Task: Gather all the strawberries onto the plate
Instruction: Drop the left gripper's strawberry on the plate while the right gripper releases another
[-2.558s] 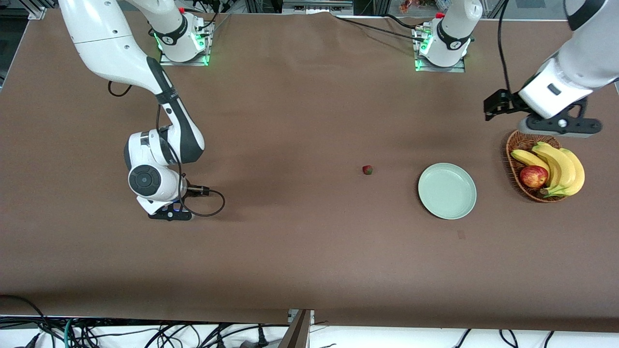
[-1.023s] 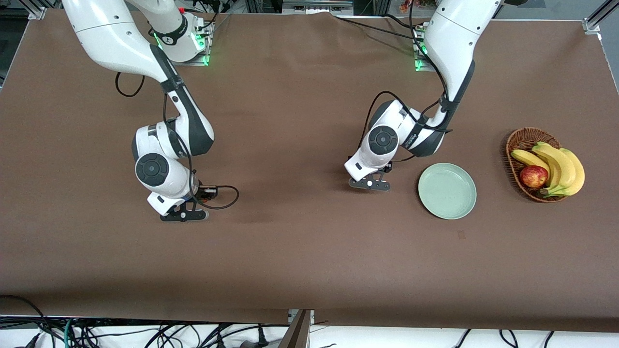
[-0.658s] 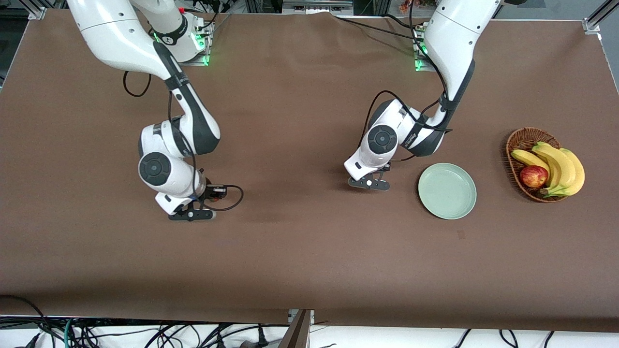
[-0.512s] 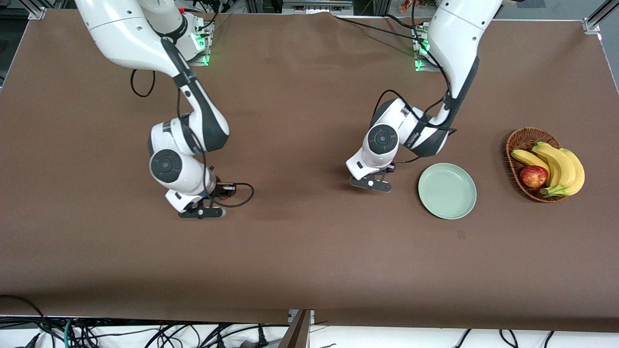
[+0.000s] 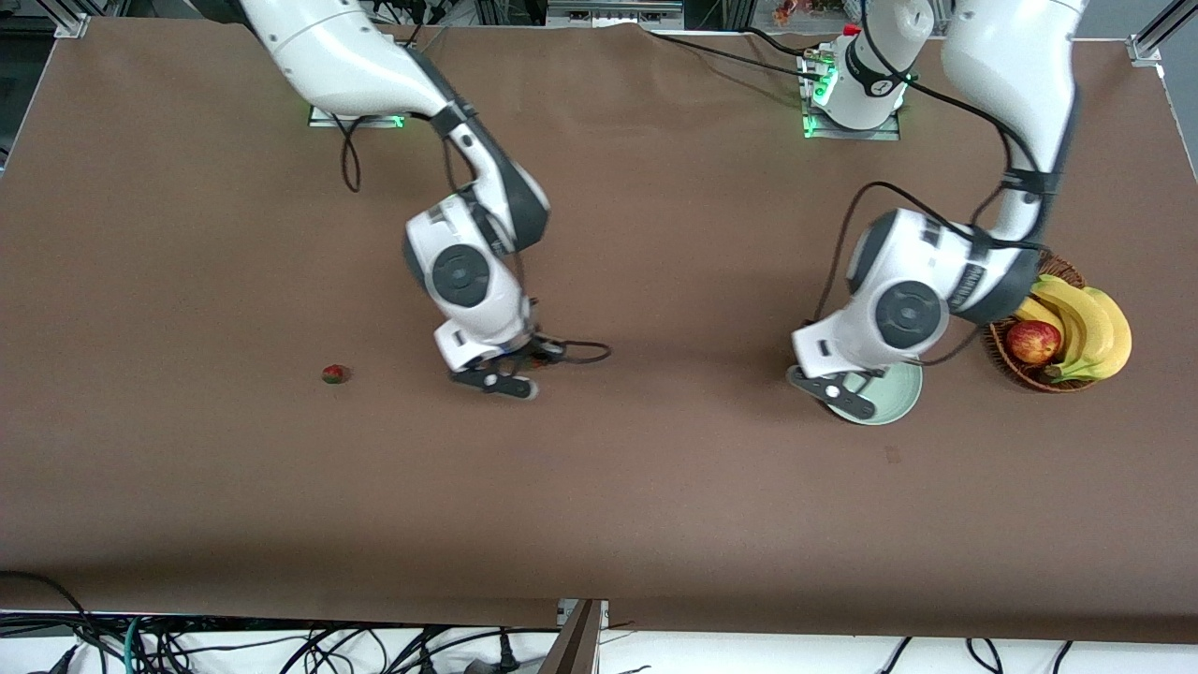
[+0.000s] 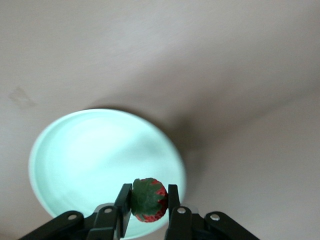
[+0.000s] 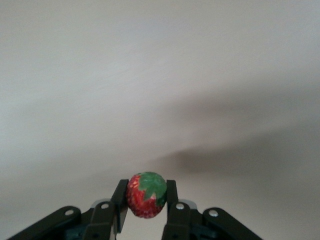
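Note:
My left gripper [image 5: 836,390] is shut on a strawberry [image 6: 148,200] and holds it over the edge of the pale mint-green plate [image 5: 896,400]. The plate [image 6: 85,155] lies just under it in the left wrist view. My right gripper [image 5: 493,380] is shut on a second strawberry [image 7: 145,195] and holds it over the bare middle of the table. A third strawberry [image 5: 335,374] lies on the table toward the right arm's end. The left arm hides most of the plate in the front view.
A brown wicker basket [image 5: 1029,382] with bananas [image 5: 1090,328] and a red apple [image 5: 1033,341] stands beside the plate toward the left arm's end. A brown cloth covers the table.
The left gripper has come down and moved toward the right arm's end, and the right gripper has risen a little and moved toward the left arm's end, each holding a strawberry. The left one is now over the plate. The third strawberry has come into view.

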